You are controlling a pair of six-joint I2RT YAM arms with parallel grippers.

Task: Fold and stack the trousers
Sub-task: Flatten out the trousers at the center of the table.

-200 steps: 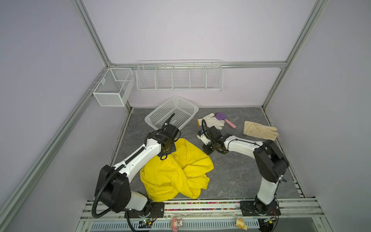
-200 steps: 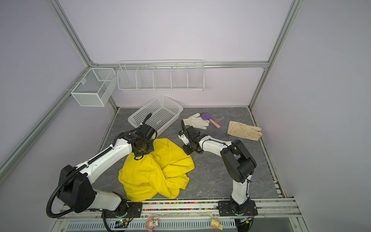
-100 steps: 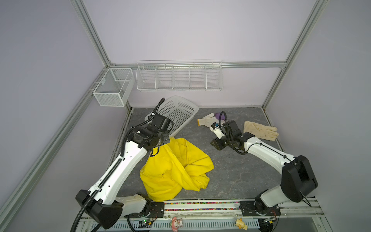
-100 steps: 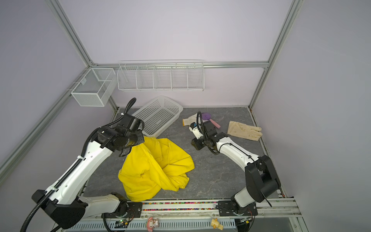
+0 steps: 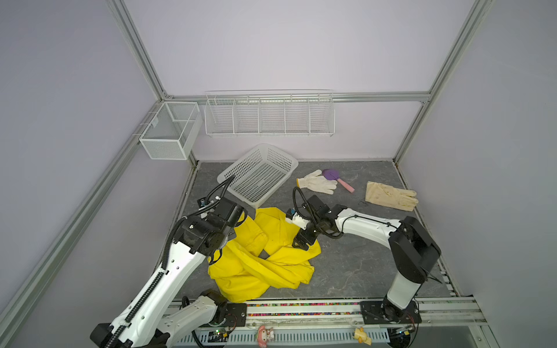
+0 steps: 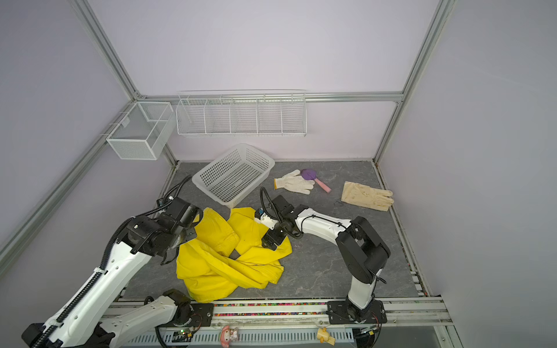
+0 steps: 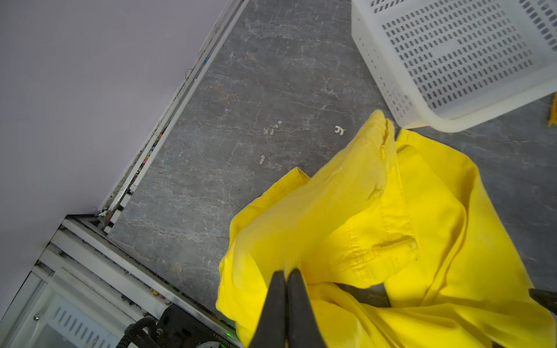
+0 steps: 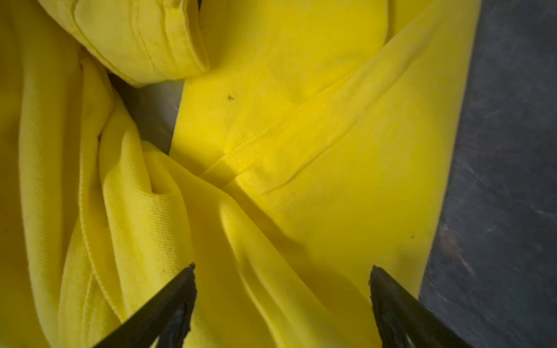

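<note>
Jaws on the left gripper (image 7: 286, 272) are pressed together on a small pinch of the trousers (image 5: 271, 262), close to a stitched band that reads as the waist, while those of the right gripper (image 8: 281, 268) stand wide apart just above a creased seam with nothing between them. These yellow trousers lie as a twisted heap on the bench (image 5: 361, 265) between the two arms, their far corner just beside the white basket (image 5: 259, 176) and their near edge reaching the front rail (image 5: 301, 305). The main hazard is the tangle itself — the legs cross over one another. If the right jaws close where they hang, they would probably take a ridge of several layers rather than one clean edge, and any spreading pull would then tighten the twist instead of opening it. The left hold looks thin; a firm tug against the weight of the heap could let the cloth slide out, and the raised part would fall crumpled again. Pulling toward the back could drag fabric against the basket and shove or tip it, and pulling sideways could sweep a leg over the front rail, where it might catch. The white knit glove (image 5: 318, 182) and the cream glove (image 5: 390, 195) lie well apart from the heap, so they seem at little risk unless a leg is flung wide — whether the hidden underside holds further twists cannot be told
</note>
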